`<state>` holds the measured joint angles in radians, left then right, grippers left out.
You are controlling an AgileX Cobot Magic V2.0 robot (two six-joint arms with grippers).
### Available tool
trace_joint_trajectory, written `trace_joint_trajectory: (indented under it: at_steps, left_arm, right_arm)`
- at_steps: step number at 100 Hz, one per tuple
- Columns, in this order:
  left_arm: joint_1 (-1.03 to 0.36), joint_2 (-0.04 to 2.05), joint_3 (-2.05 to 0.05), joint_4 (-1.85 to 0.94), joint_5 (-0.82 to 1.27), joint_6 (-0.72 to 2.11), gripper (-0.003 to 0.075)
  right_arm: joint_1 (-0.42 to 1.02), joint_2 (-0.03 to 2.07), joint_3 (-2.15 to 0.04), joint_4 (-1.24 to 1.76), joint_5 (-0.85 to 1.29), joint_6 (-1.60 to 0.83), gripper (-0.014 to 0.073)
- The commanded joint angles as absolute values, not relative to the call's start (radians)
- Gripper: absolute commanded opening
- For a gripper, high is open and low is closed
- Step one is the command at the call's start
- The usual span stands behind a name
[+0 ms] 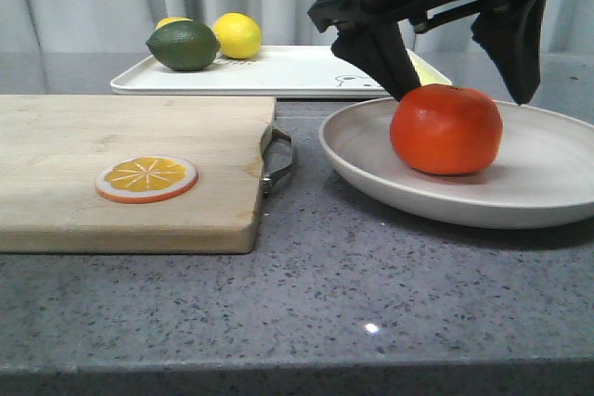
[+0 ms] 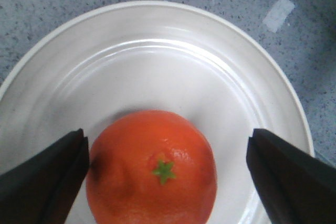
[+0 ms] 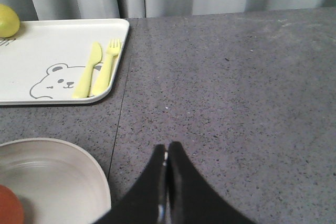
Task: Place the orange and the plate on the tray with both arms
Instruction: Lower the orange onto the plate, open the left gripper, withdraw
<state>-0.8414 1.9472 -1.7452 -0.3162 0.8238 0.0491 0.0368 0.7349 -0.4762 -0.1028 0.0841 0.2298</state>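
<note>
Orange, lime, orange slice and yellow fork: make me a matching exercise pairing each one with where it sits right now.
Things:
1. orange
2. lime
3. orange slice
4. yellow fork

Places:
A. on the wooden cutting board
B. on the tray, beside the lemon
C. on the plate, between the open left claw fingers
D. on the tray, beside the yellow knife

Pairs: 1-C, 2-B, 3-A, 4-D

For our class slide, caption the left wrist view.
Open left hand straddles the orange sitting on the plate.
</note>
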Motion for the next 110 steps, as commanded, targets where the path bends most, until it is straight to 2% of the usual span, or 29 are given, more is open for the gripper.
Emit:
trace_joint_trajectory:
  at_steps: [1,11,18,44,70,87,97,110]
  left_arm:
    - [-0.847,1.893,-1.804,-0.346,0.808,0.051,0.0589]
    - [-0.834,1.881,-1.824,-0.346,0.849,0.051,0.0571]
    - [-0.82,1.86,-1.824,-0.346,0.861,0.051,0.0522]
    - [-0.777,1.755,-1.784,-0.344,0.859,0.051,0.0257]
    - [-0.777,1.562,-1.575,-0.302,0.752,0.051,0.0056]
    - [-0.777,1.401,-1.399,-0.3,0.705,0.051,-0.0001]
    - [-0.777,1.313,-1.3,-0.298,0.66,0.051,-0.0002]
    - [-0.768,1.199,-1.181,-0.298,0.63,0.037,-0.0002]
  right_arm:
    - [0.032,0.735,-0.513,-0.102,0.013,0.229,-0.006]
    - [0.032,0.735,-0.513,-0.102,0.015,0.229,-0.006]
    - [0.032,0.735,-0.513,-0.102,0.015,0.229,-0.006]
    - [0.032,0.735,-0.513,-0.102,0.01,0.229,-0.006]
    - [0.059,0.735,-0.529,-0.102,0.053,0.229,-0.006]
    - [0.088,0.788,-0.617,-0.102,0.205,0.229,-0.005]
    - [0.113,0.839,-0.683,-0.102,0.304,0.228,0.0025]
    - [0.157,0.91,-0.763,-0.094,0.404,0.228,0.0244]
